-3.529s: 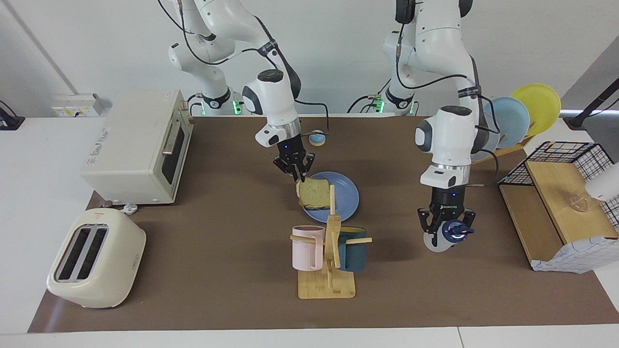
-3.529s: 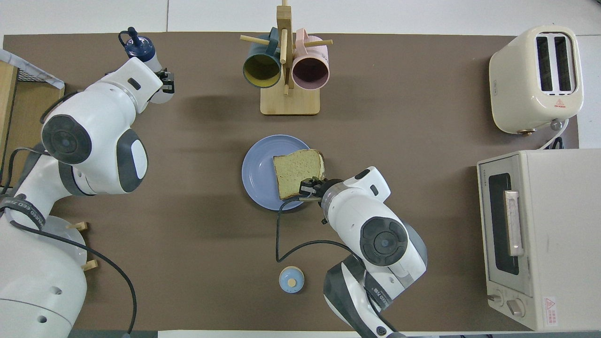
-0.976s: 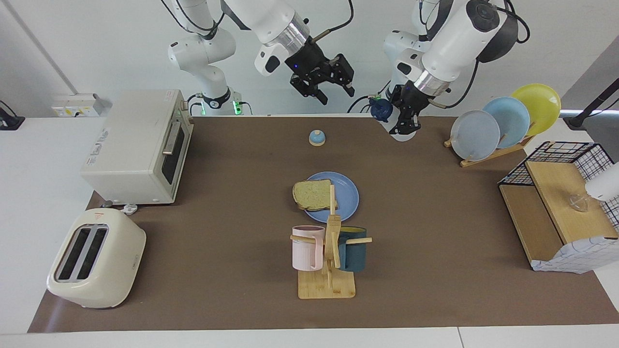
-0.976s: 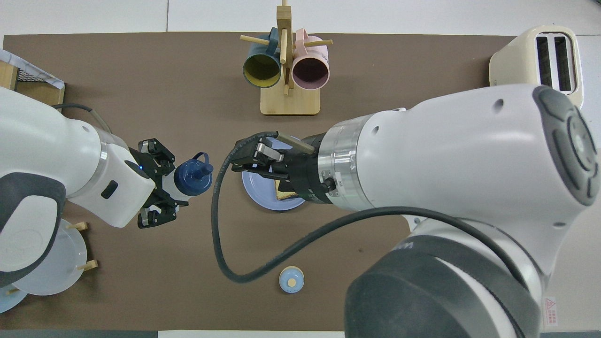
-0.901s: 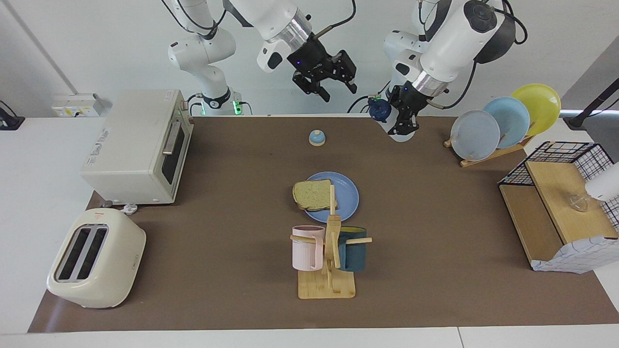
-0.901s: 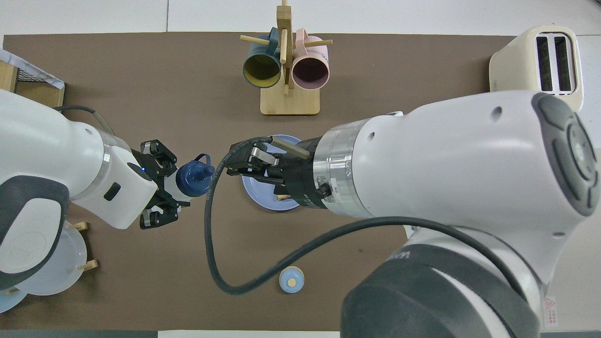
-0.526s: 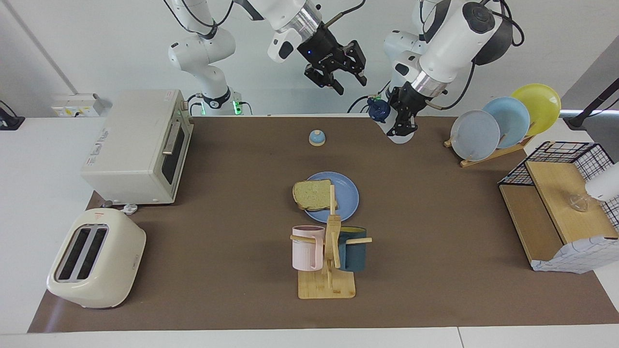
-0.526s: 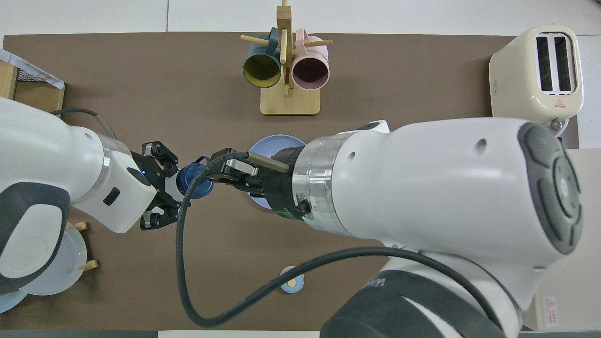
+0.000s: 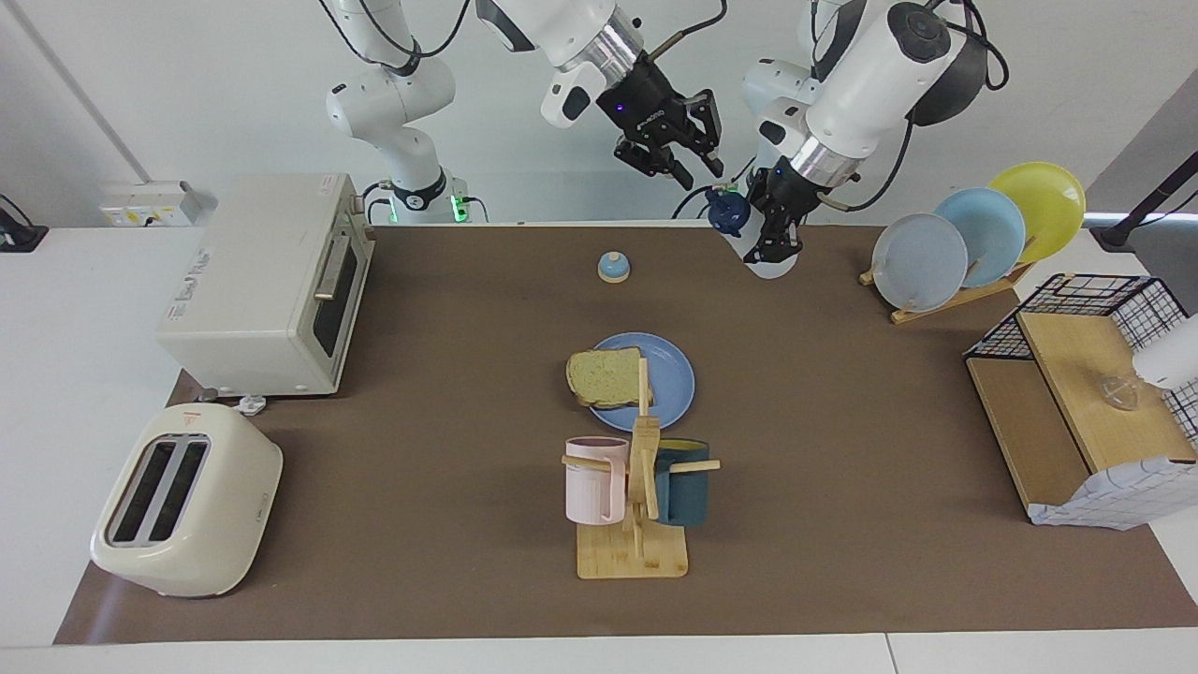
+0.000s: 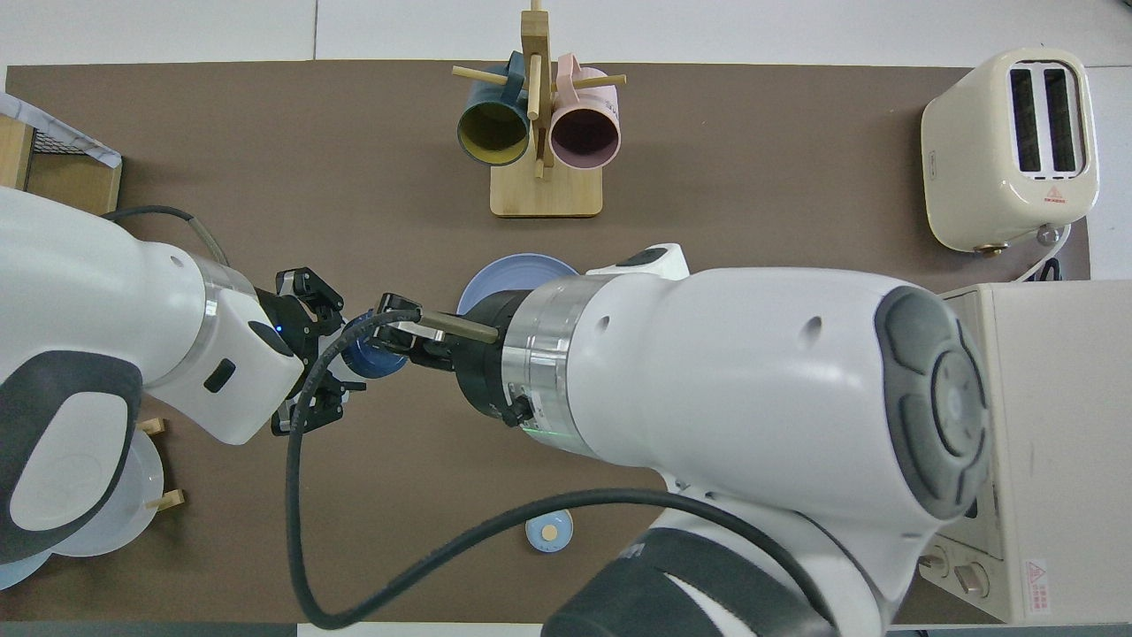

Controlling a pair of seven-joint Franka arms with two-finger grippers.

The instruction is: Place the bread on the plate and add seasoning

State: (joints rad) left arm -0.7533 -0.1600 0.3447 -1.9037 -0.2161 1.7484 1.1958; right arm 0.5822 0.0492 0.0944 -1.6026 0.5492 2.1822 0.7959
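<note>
The left gripper (image 9: 769, 234) is raised above the middle of the table (image 9: 449, 562), toward the left arm's end, with its jaws clamped on the seasoning (image 9: 753, 245), a translucent white bottle held tilted with its navy looped cap pointing toward the right gripper (image 9: 688, 159). The right gripper hangs high in the air just beside that cap. Its jaws stand partly apart around nothing; in the overhead view their tips overlap the cap, and whether they touch it cannot be told.

The bread (image 9: 606, 377) lies flat on the plate (image 9: 676, 382), on the part of the plate toward the right arm's end, its crust reaching a little past the rim. The plate sits mid-table, just nearer to the robots than the mug rack (image 9: 636, 524), which carries a pink mug (image 9: 591, 479) and a dark teal mug (image 9: 685, 482). A small blue-topped bell (image 9: 613, 267) stands nearer to the robots than the plate.

At the right arm's end stand a white toaster oven (image 9: 267, 281) and a cream toaster (image 9: 182, 501). The toaster oven bears printed writing on its top and a red warning sticker, too small to read; the toaster carries a small red triangle label. At the left arm's end a plate rack (image 9: 945, 295) holds a grey-blue, a light-blue and a yellow plate.
</note>
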